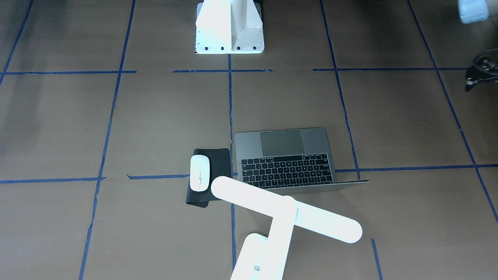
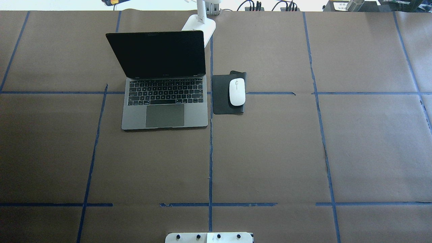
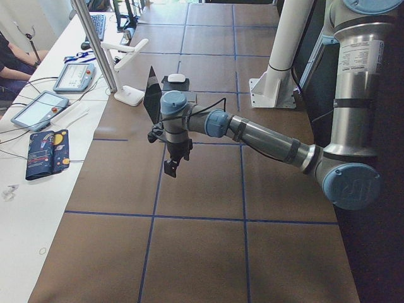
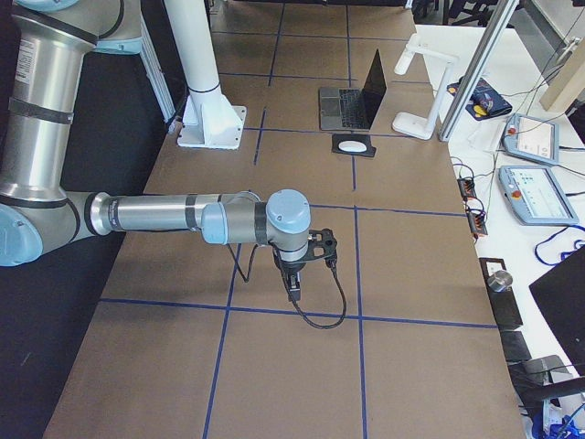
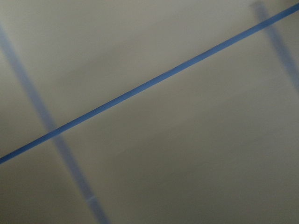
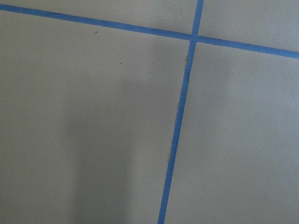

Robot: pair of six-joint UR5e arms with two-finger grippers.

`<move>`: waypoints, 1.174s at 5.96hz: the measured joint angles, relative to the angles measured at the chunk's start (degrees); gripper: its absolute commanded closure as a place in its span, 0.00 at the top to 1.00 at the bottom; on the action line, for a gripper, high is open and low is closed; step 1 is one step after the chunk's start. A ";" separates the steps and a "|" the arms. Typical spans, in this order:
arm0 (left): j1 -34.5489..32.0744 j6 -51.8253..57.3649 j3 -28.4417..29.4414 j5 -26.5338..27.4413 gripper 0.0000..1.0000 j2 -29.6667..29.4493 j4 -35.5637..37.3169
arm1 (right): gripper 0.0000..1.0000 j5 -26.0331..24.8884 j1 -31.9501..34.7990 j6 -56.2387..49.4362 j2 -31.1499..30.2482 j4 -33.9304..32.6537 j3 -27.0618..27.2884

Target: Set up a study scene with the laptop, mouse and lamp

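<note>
The dark-grey laptop [image 2: 164, 116] stands open at the table's far middle, screen up; it also shows in the front view [image 1: 286, 143]. The white mouse [image 2: 237, 91] lies on a black pad [image 2: 221, 98] just right of the laptop. The white lamp [image 1: 286, 212] stands behind the laptop, its base [image 2: 199, 27] at the far edge. My left gripper [image 3: 172, 165] hangs above bare table on the left side, and only part of it shows at the front view's edge [image 1: 482, 72]. My right gripper [image 4: 294, 285] hangs above bare table on the right side. The left one is open; I cannot tell whether the right one is open or shut.
The white boxy pedestal [image 1: 229, 27] with bolt holes stands at the near middle edge. Blue tape lines [image 6: 180, 116] cross the brown paper, and both wrist views show only these. An operators' bench with control tablets [image 4: 539, 183] runs along the far side.
</note>
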 measured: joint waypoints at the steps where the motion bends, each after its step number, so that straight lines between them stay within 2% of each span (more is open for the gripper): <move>1: -5.77 2.93 3.17 -3.81 1.00 2.53 -0.03 | 1.00 -0.01 -0.01 0.06 0.12 0.02 -0.01; 3: -10.28 3.33 6.44 -6.04 1.00 7.28 -0.33 | 1.00 0.03 0.00 0.06 0.21 0.00 -0.08; 7: -11.38 2.98 6.21 -6.03 1.00 8.59 -2.12 | 1.00 0.01 -0.08 -0.07 0.20 0.06 -0.70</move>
